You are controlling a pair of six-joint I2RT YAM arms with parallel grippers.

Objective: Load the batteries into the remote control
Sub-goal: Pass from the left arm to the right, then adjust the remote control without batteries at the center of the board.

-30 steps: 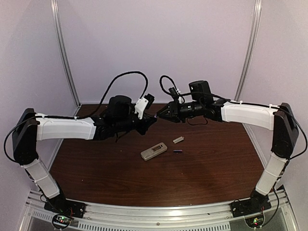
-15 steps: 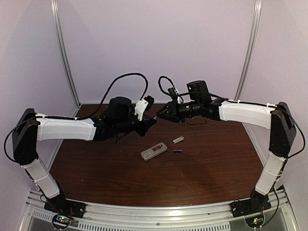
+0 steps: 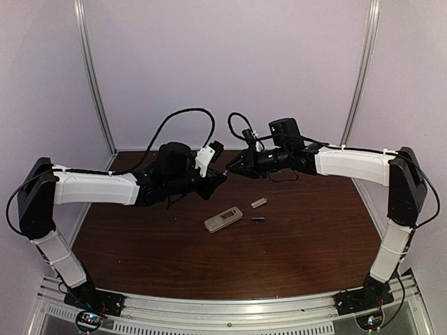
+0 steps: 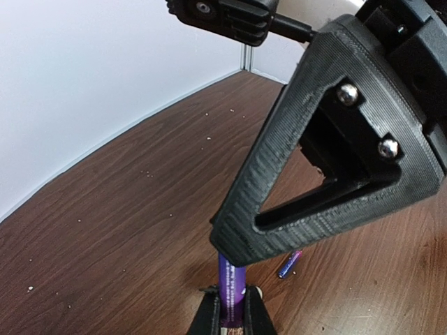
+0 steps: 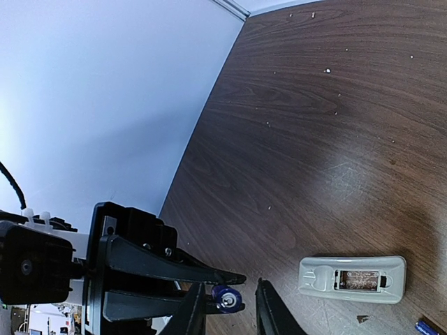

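Note:
My left gripper (image 3: 223, 175) is shut on a purple battery (image 4: 231, 283) and holds it in the air, end pointing at my right gripper (image 3: 231, 166). In the right wrist view the right fingers (image 5: 196, 307) stand open on either side of that battery's silvery end (image 5: 228, 298), not closed on it. The remote control (image 3: 223, 219) lies on the table back up, its battery bay open and empty (image 5: 356, 280). The second battery (image 3: 258, 220) lies on the table right of the remote; it also shows in the left wrist view (image 4: 290, 264).
The small beige cover piece (image 3: 259, 203) lies on the brown table (image 3: 300, 237) just behind the loose battery. Both grippers meet in the air over the back middle of the table, near the rear wall (image 3: 230, 70).
My right gripper has edged a little left toward the left gripper and the held battery. The left arm, remote, cover and loose battery have not moved.

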